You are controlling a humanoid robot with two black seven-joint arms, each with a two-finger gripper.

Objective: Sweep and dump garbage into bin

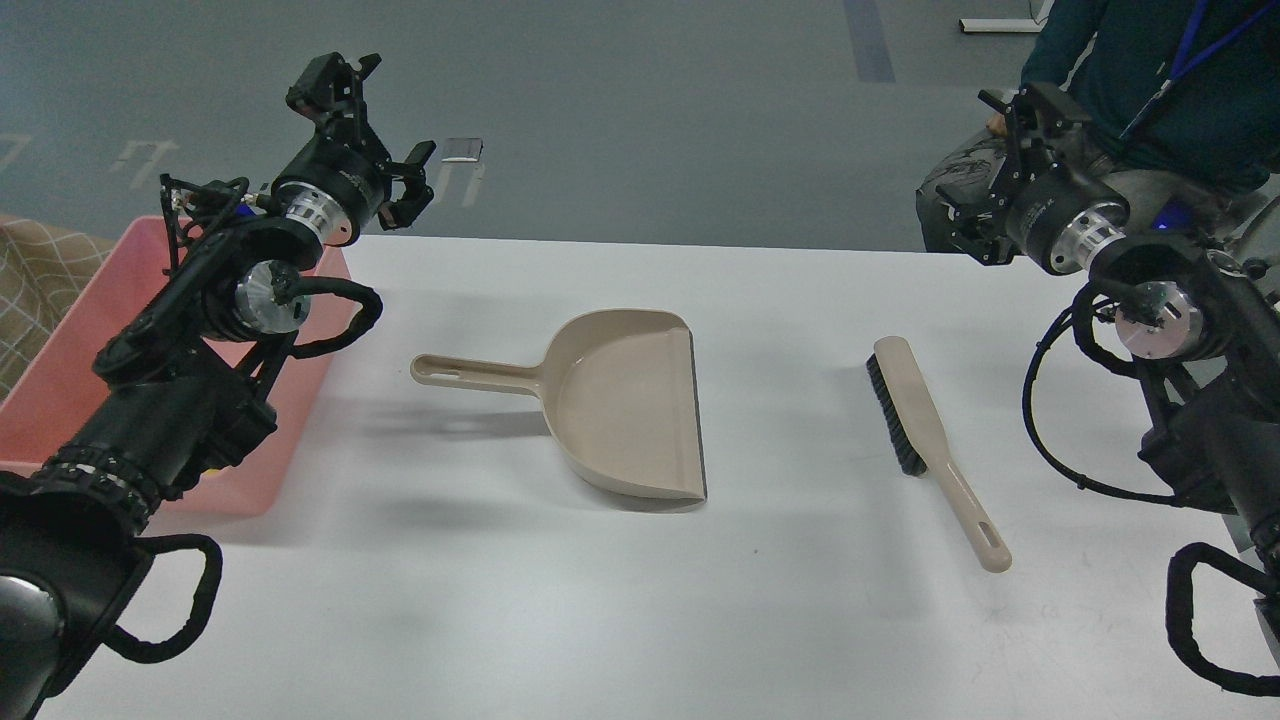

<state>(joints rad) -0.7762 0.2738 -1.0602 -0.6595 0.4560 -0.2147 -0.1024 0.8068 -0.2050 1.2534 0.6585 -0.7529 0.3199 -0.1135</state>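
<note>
Oddly, no garbage shows on the surface (500, 600); the pink bin (60, 400) sits far left. Left hand (375, 130) hangs released; right hand (985, 170), too. The bin looks light, rigid, slippery; grip its rim.

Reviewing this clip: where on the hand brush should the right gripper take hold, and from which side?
Grip the brush by its bare handle near the hanging-hole end, coming from above with the fingers across its narrow width. It lies flat on the table, bristles facing left, on the right gripper's side.
</note>
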